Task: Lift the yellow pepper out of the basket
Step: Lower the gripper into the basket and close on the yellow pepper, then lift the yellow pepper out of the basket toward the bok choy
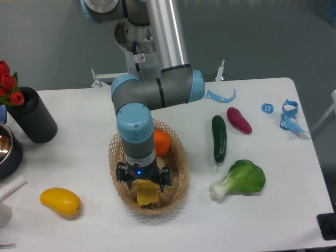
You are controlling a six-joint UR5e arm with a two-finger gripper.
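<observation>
The tool [143, 185] hangs straight down inside the basket [178, 163], right over the yellow pepper [146, 193]. Its fingers sit on either side of the pepper's upper end, and they are released, not clenched on it. The pepper lies in the near part of the basket, its lower half showing below the tool. An orange [161, 142] sits in the far part of the basket, just beside the arm. The basket stands on the white surface [79, 147]. To its right lie a cucumber [219, 138], a purple vegetable [239, 119] and a leafy green [241, 178]. A yellow mango [60, 201] lies near the front left, and a black cylinder [32, 115] stands at the far left.
</observation>
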